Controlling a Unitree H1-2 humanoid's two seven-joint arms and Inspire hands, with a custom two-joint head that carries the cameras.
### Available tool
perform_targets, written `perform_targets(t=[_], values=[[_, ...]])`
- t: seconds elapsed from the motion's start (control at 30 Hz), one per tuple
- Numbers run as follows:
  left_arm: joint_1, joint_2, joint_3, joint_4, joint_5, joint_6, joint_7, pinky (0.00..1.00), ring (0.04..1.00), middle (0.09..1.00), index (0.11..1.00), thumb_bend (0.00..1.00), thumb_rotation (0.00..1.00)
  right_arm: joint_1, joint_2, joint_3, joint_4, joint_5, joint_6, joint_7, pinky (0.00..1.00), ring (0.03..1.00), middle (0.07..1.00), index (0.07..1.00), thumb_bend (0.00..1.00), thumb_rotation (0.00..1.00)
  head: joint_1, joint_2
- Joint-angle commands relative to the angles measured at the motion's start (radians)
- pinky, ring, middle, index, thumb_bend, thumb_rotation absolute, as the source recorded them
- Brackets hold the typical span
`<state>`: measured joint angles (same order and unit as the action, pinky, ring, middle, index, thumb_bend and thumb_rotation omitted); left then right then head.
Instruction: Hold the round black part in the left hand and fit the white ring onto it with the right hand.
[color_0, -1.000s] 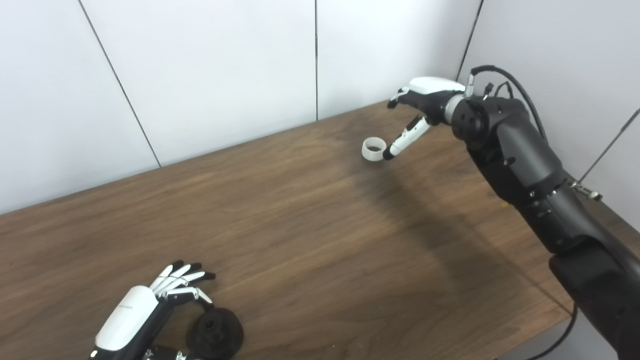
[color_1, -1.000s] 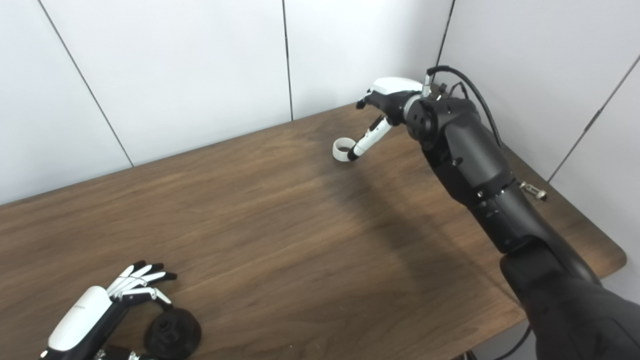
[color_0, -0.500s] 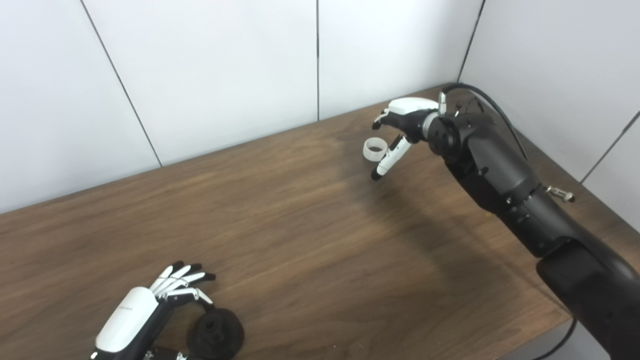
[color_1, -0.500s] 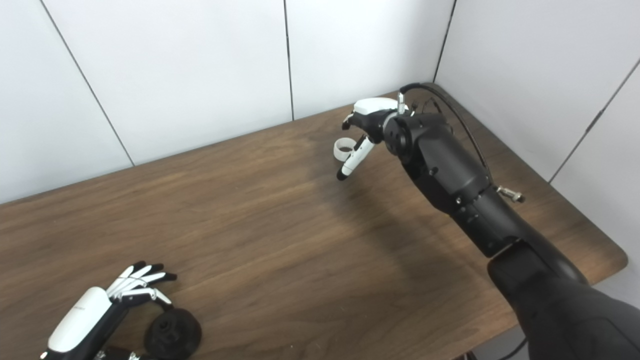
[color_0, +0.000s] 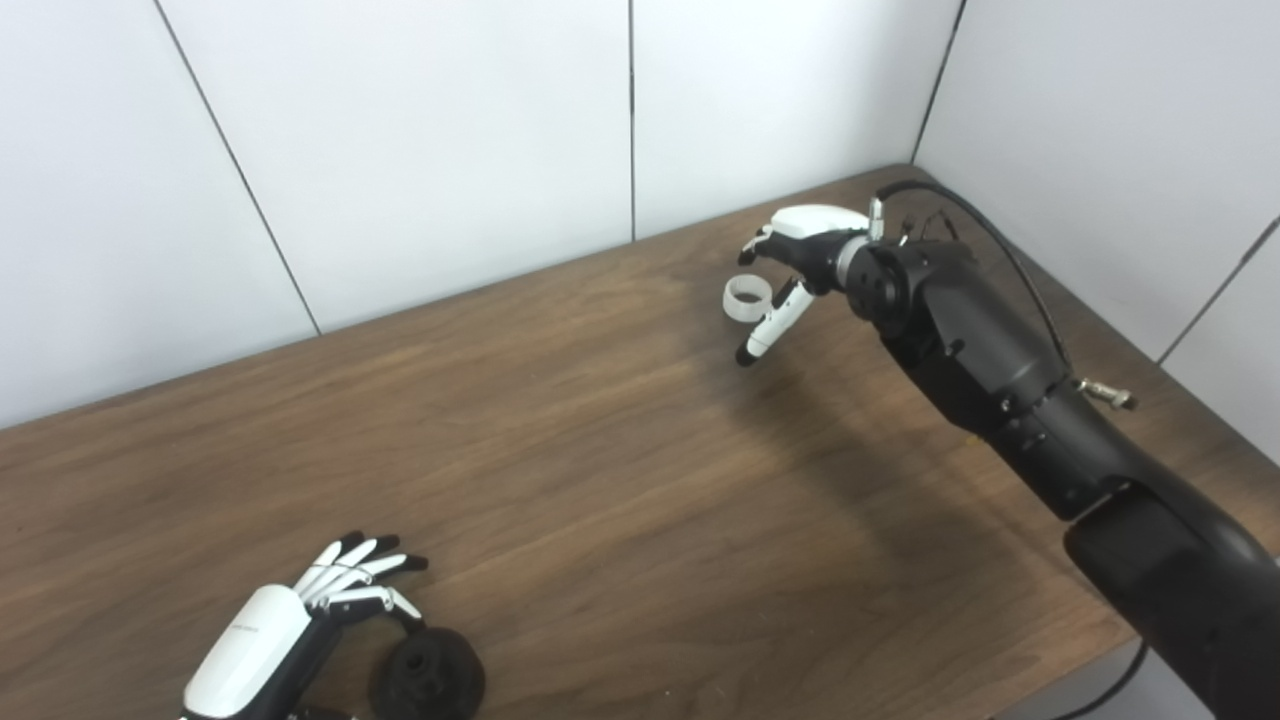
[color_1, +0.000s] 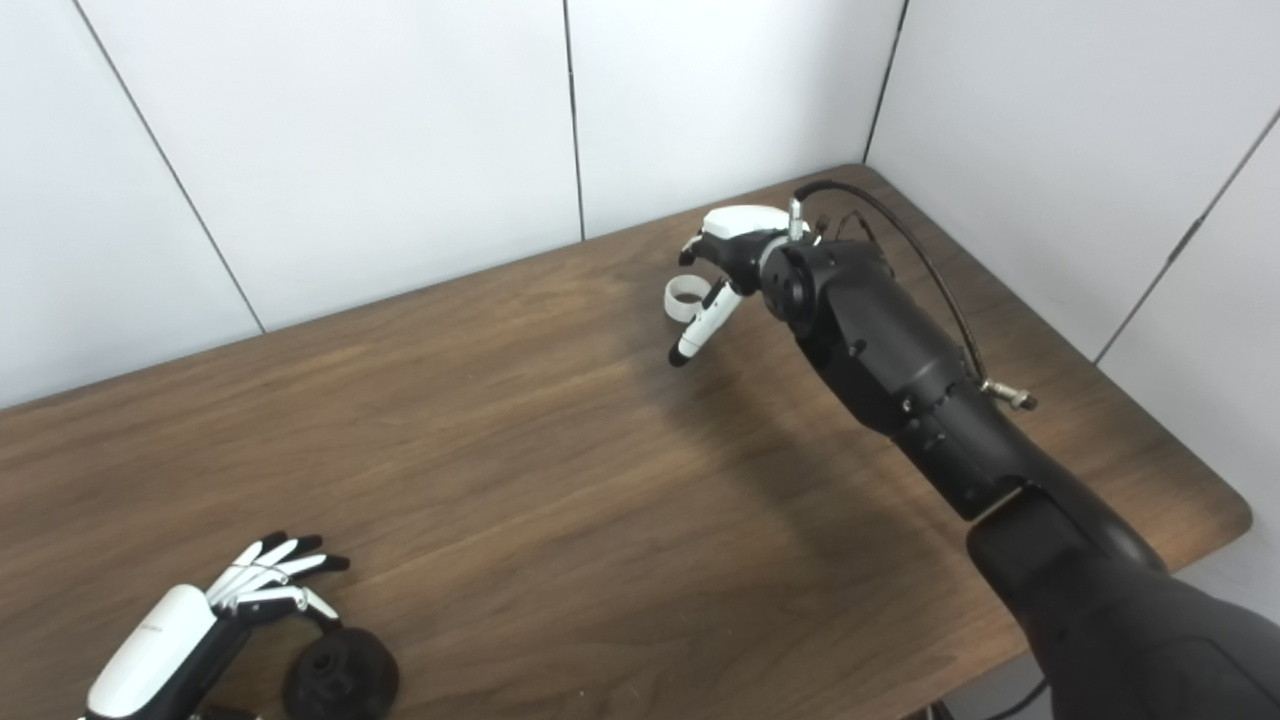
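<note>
The round black part (color_0: 428, 680) lies on the wooden table (color_0: 620, 470) at the near left edge. My left hand (color_0: 275, 635) rests just left of it, open, with its fingers (color_0: 360, 575) spread above the part's far side and no grasp on it. The white ring (color_0: 748, 298) lies flat on the table at the far right. My right hand (color_0: 800, 250) hovers over it, open. Its curled fingers sit behind the ring and its thumb (color_0: 768, 330) reaches down past the ring's right side. I cannot tell whether the thumb touches the ring.
White wall panels (color_0: 420, 150) close the table at the back and on the right, meeting in a corner just behind the right hand. A black cable (color_0: 985, 215) loops off the right wrist. The table's right edge (color_1: 1235, 515) runs close to the forearm.
The right hand has lowered a little and shifted slightly left by the ring, with its thumb now past the ring's near side. The ring has stayed put. The left hand has barely moved.
</note>
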<state>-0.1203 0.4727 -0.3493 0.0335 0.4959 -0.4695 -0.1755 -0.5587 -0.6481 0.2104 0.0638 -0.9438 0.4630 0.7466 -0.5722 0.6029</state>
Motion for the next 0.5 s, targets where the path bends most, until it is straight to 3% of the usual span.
perform_targets(t=[0.0,0.47], values=[[0.018,0.034,-0.007,-0.008,0.021,0.003,-0.037,1.00,0.934,0.849,0.476,0.52,0.05,-0.065,-0.028,-0.021,-0.015,-0.003,0.005,-0.024,0.94,1.000,1.000,0.900,0.98,0.48,0.006,-0.002],[0.034,0.042,-0.008,-0.025,0.026,0.002,-0.038,1.00,0.931,0.847,0.476,0.52,0.05,-0.121,-0.051,-0.018,0.025,-0.006,0.002,-0.061,0.90,1.000,1.000,0.916,0.97,0.50,0.019,-0.014]])
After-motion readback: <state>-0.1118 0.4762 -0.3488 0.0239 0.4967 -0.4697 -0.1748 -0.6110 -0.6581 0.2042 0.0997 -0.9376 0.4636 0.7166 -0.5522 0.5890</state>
